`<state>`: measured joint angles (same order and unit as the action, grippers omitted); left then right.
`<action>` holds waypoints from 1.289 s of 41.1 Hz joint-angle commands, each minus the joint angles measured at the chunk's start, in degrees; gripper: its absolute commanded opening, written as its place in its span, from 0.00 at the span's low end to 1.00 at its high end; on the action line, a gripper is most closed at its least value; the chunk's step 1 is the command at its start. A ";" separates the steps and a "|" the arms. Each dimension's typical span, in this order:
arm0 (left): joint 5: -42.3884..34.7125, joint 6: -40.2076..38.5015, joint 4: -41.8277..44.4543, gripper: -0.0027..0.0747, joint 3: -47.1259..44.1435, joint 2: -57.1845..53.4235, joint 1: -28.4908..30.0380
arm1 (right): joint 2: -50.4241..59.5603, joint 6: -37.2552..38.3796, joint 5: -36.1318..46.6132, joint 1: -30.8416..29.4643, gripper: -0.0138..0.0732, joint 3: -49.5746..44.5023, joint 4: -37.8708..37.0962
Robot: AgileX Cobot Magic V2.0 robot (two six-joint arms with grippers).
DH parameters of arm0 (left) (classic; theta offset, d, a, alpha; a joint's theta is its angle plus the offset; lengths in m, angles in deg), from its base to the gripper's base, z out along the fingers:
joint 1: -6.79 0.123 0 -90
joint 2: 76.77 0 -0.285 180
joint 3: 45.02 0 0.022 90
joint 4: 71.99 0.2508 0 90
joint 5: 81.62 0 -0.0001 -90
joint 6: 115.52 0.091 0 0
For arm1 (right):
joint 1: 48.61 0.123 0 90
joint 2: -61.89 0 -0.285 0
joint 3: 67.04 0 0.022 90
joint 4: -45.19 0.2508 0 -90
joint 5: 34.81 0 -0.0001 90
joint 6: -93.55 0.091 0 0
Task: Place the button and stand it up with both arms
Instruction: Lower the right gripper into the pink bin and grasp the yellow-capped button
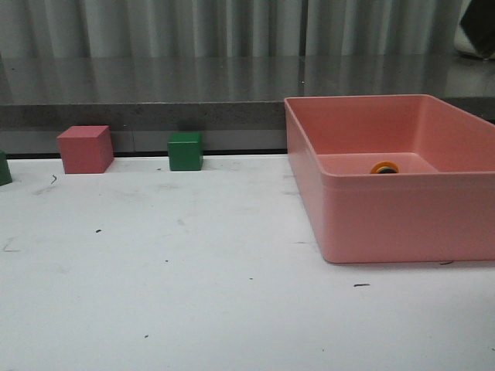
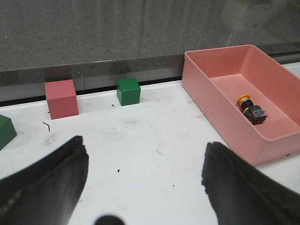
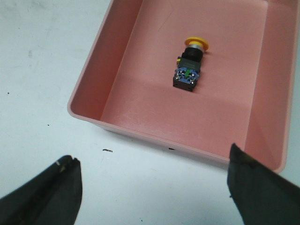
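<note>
1. Left gripper (image 2: 145, 187): jaws spread wide, nothing between them, over bare white table (image 1: 193, 270) left of the bin.
2. Right gripper (image 3: 154, 187): jaws also spread apart, empty, above the table just at the near wall of the pink bin (image 3: 117, 61).
3. Button (image 3: 189, 64): lying on its side on the bin floor, yellow cap toward the far wall, black-and-clear base toward the near wall, touching no wall.
4. Front view shows only the yellow cap of the button (image 1: 384, 167) over the bin (image 1: 402, 216) rim.
5. Pink cube (image 1: 85, 149) and green cube (image 1: 186, 151) at the far left table edge, apart from each other.
6. Another green block (image 2: 5, 131) partly visible at far left, cropped.
</note>
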<state>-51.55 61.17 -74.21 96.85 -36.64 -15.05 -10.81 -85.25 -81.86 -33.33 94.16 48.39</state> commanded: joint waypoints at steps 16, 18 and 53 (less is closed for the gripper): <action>-4.87 -0.66 -0.53 0.67 1.93 0.53 -0.56 | -28.68 5.64 -4.55 -2.09 0.90 22.10 -4.65; -4.87 -0.66 -0.53 0.67 1.93 0.53 -0.56 | -31.43 5.72 -4.90 -2.59 0.90 24.22 -4.65; -4.87 -0.66 -0.53 0.67 1.93 0.53 -0.56 | -53.96 8.96 -5.55 -5.64 0.55 38.40 -3.85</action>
<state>-51.64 61.17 -74.21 96.85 -36.64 -15.16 -68.22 -76.33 -88.40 -38.74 130.52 44.75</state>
